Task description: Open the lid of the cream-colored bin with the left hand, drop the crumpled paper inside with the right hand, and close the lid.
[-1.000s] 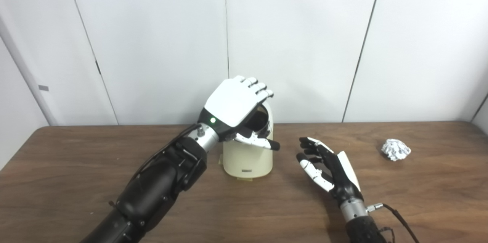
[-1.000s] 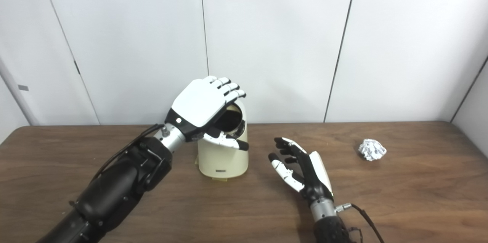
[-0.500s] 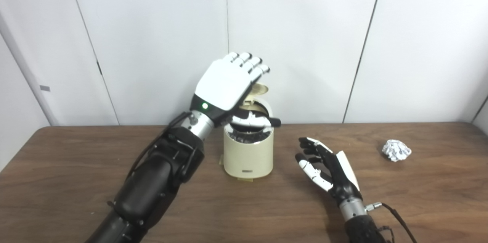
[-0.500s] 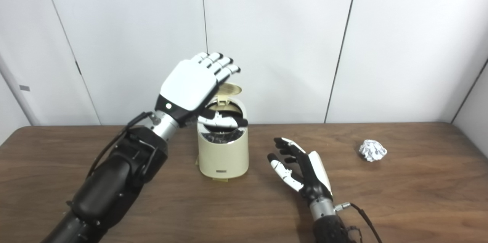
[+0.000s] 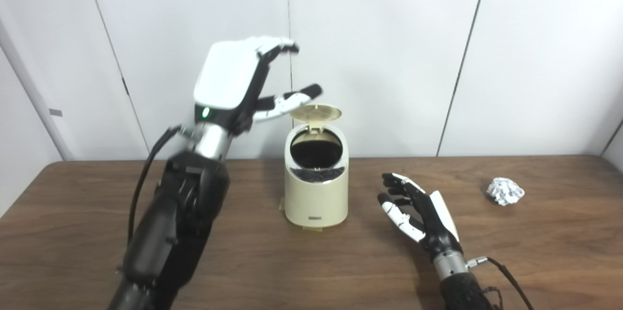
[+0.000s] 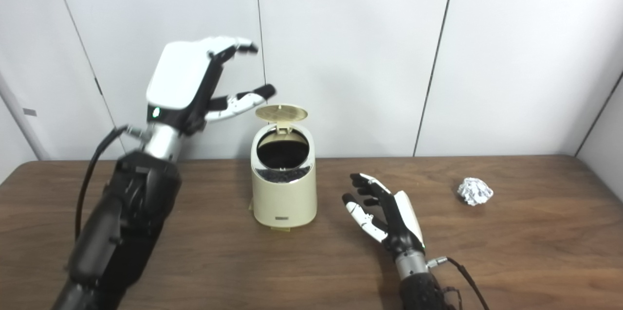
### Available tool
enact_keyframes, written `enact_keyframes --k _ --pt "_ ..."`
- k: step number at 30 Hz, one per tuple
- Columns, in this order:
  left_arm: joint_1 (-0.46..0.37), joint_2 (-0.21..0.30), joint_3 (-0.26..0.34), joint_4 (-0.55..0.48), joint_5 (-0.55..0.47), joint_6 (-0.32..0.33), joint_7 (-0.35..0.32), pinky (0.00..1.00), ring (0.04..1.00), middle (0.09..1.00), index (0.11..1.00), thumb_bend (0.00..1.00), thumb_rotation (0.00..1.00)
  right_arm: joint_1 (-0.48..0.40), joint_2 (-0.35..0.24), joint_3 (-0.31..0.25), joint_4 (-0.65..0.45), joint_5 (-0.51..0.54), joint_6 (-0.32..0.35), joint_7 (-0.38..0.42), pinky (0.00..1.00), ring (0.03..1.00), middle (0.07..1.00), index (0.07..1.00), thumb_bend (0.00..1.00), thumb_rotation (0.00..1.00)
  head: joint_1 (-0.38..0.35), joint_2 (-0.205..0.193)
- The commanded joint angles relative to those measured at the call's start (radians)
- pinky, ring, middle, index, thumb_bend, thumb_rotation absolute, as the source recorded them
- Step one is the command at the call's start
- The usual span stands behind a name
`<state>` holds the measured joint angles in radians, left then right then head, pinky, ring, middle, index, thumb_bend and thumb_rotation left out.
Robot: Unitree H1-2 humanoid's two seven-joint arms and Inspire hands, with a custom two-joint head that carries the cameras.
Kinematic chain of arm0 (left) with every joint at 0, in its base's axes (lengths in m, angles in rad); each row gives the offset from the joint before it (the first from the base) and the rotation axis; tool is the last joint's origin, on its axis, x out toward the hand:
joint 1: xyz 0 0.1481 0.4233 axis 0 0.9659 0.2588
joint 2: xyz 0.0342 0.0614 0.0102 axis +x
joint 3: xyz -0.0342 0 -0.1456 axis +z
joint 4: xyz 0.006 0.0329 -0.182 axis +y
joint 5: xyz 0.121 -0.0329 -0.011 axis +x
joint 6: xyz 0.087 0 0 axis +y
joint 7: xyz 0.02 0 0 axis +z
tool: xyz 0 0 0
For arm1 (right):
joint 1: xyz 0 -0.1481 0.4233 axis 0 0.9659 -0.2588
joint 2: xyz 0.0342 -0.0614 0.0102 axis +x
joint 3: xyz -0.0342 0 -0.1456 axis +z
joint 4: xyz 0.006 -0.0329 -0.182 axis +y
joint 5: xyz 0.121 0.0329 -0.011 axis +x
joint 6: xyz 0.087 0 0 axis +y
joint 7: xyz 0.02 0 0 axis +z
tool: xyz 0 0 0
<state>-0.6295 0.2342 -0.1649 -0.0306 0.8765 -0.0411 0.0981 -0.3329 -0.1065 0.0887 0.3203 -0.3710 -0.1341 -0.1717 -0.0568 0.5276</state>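
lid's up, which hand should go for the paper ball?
Right. The open right hand hovers above the table between the cream-colored bin and the crumpled white paper ball; the open left hand is raised beyond the bin.

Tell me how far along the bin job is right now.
Done: the lid of the cream-colored bin stands open. In hand: nothing; the left hand is raised open, up and left of the bin, and the right hand hovers open above the table. Left: the crumpled paper still lies far right, to be picked up, dropped in, then the lid closed.
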Motion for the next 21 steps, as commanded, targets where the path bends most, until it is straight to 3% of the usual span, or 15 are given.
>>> enact_keyframes --k 1,5,7,11,17,21 --pt "0.014 -0.008 0.034 -0.013 -0.068 -0.032 0.058 0.49 0.626 0.695 0.707 0.49 0.78 -0.021 -0.009 -0.009 -0.044 -0.001 -0.026 -0.018 0.69 0.773 0.788 0.787 0.20 0.68 -0.001 0.001" --pt "0.116 -0.026 0.083 -0.044 -0.189 -0.053 0.063 0.56 0.692 0.735 0.742 0.55 0.87 -0.014 -0.013 -0.003 -0.092 -0.021 -0.027 -0.020 0.69 0.776 0.789 0.786 0.22 0.76 -0.002 0.011" --pt "0.165 -0.032 0.100 -0.051 -0.242 -0.072 0.065 0.59 0.713 0.745 0.754 0.57 0.93 -0.013 -0.019 0.005 -0.110 -0.041 -0.031 -0.023 0.68 0.775 0.788 0.786 0.21 0.74 0.000 0.013" --pt "0.235 -0.043 0.119 -0.023 -0.353 -0.130 0.068 0.60 0.727 0.756 0.771 0.55 0.95 -0.009 -0.022 0.005 -0.134 -0.055 -0.012 -0.015 0.69 0.779 0.790 0.787 0.22 0.74 0.002 0.015" --pt "0.319 -0.045 0.111 -0.018 -0.380 -0.138 0.057 0.65 0.756 0.777 0.794 0.51 1.00 -0.003 -0.041 0.011 -0.176 -0.094 -0.018 -0.016 0.68 0.778 0.792 0.785 0.21 0.73 -0.001 0.020" --pt "0.356 -0.048 0.105 -0.003 -0.386 -0.145 0.057 0.67 0.767 0.788 0.801 0.51 1.00 0.000 -0.065 0.024 -0.256 -0.181 0.047 0.004 0.67 0.780 0.796 0.784 0.25 0.79 -0.012 0.031"
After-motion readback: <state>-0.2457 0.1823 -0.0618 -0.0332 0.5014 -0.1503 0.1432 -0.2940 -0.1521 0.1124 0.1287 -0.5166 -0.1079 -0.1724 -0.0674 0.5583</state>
